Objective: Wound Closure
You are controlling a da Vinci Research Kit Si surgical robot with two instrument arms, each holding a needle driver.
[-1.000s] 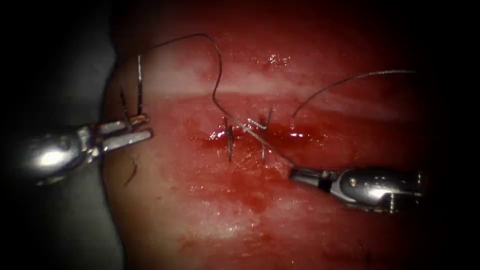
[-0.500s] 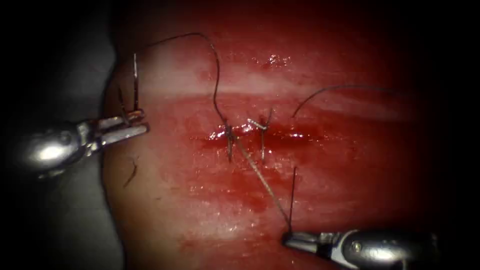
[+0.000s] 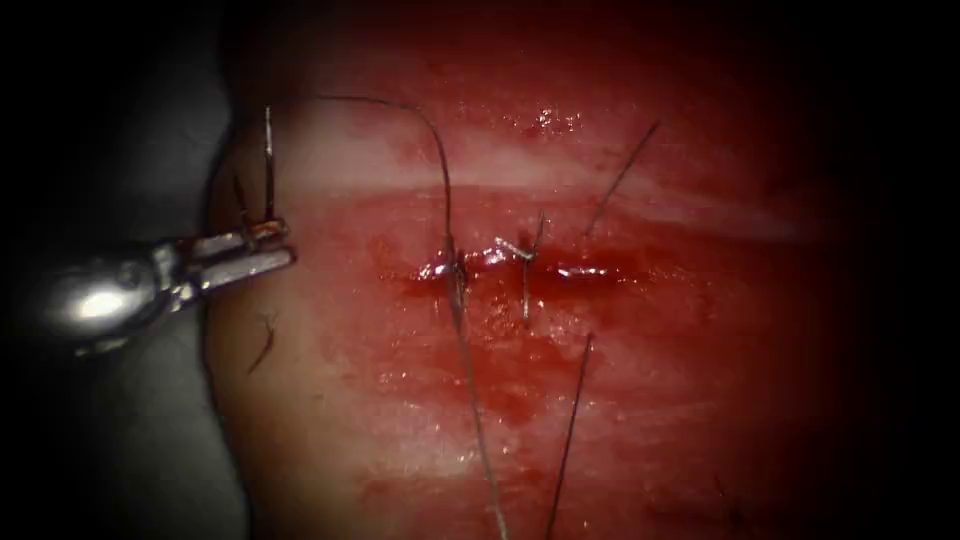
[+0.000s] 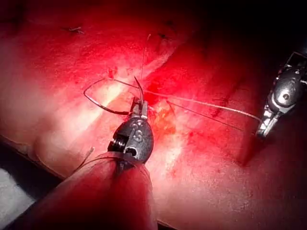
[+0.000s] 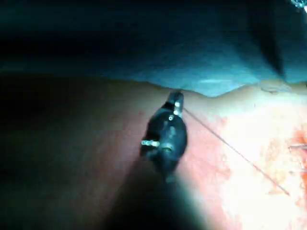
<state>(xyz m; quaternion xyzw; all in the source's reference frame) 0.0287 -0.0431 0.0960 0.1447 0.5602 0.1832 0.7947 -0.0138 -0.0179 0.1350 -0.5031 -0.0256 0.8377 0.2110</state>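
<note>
My left tool (image 3: 285,248) stands at the tissue's left edge, left of the cut (image 3: 590,270), shut on the curved needle (image 3: 268,165) near its end. The needle points up and is out of the tissue. Thread (image 3: 440,170) arches from it to the stitch (image 3: 457,285) at the cut's left end, then runs straight down (image 3: 472,390) to the picture's bottom edge. My right tool (image 4: 263,129) is shut on that taut thread (image 4: 201,101). The right wrist view has its jaws (image 5: 176,99) closed, with the strand (image 5: 235,151) leading off to the wound.
A second stitch (image 3: 525,285) crosses the cut beside the first. A loose thread tail (image 3: 620,180) rises at the upper right, another strand (image 3: 568,440) hangs low. Red fluid (image 3: 500,385) wets the tissue below the cut. Grey cloth (image 3: 120,120) lies left of the tissue.
My right tool drew the thread down and left the endoscope picture at the bottom. The upper loop shrank and the strand over the stitch straightened. My left tool shifted slightly left with the needle.
</note>
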